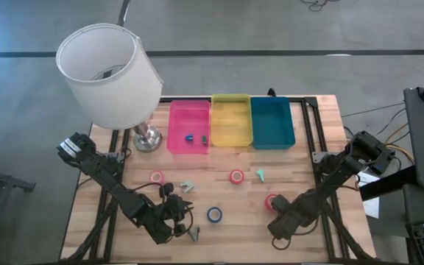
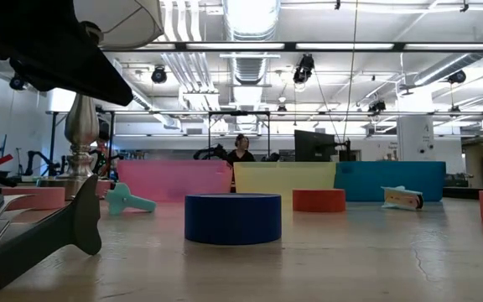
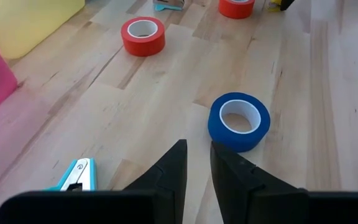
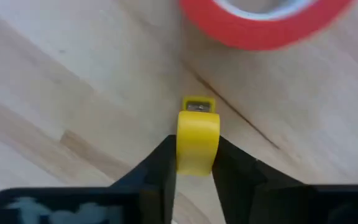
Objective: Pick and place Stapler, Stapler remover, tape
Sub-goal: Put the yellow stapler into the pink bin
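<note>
Four tape rolls lie flat on the table: pink (image 1: 157, 177), red (image 1: 237, 177), red (image 1: 272, 202) and blue (image 1: 214, 214). Two teal staple removers (image 1: 187, 185) (image 1: 260, 174) lie between them. My left gripper (image 3: 197, 155) is open by a narrow gap and holds nothing, just short of the blue roll (image 3: 238, 121). One teal remover (image 3: 76, 175) lies beside it. My right gripper (image 4: 194, 146) is shut on a small yellow stapler-like piece (image 4: 197, 124), close in front of the nearer red roll (image 4: 266, 25). My right gripper pinches the small yellow piece between its two fingers, which meet its two long sides (image 4: 197, 152). The piece lies along the fingers, and its metal-tipped end (image 4: 197, 106) sticks out past them toward the red roll. Whether it rests on the table, I cannot tell.
Pink (image 1: 188, 126), yellow (image 1: 231, 121) and teal (image 1: 272, 123) bins stand in a row at the far edge. Two small dark pieces lie in the pink bin. A lamp with a white shade (image 1: 109, 73) stands far left. A person shows far off in the room (image 2: 241, 151).
</note>
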Motion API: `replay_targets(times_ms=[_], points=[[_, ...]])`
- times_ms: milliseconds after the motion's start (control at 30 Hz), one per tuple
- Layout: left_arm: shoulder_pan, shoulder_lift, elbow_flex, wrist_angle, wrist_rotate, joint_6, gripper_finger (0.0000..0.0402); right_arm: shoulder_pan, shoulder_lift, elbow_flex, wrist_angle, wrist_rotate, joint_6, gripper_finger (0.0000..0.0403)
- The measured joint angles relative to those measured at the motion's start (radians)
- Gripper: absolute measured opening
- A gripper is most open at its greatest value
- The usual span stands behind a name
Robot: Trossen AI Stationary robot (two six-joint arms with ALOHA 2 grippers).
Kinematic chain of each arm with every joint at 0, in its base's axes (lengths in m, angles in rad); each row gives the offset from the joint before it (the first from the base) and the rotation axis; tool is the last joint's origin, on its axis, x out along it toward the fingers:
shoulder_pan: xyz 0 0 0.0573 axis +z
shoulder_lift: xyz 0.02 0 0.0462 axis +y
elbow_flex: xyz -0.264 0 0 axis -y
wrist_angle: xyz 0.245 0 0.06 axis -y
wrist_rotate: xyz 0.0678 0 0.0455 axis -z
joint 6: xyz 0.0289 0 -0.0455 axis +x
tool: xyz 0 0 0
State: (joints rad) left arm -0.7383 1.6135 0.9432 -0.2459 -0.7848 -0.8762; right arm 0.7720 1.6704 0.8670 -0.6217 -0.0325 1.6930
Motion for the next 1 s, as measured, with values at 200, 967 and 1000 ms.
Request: replay_targets(times_ms=[200,967,1000], points=[[0.002,0.000,0.000,-0.001,-0.002,0.010,0.0074,-0.020,0.007,0.064,0.050,0.041,-0.050,0.0064],[0.026,0.000,0.000,-0.001,-0.002,0.107,0.0074,-0.403,0.049,0.349,0.366,0.507,-1.307,0.0080],[0.026,0.000,0.000,-0.001,-0.001,0.107,0.0074,-0.446,0.051,0.350,0.395,0.507,-1.335,0.0081]])
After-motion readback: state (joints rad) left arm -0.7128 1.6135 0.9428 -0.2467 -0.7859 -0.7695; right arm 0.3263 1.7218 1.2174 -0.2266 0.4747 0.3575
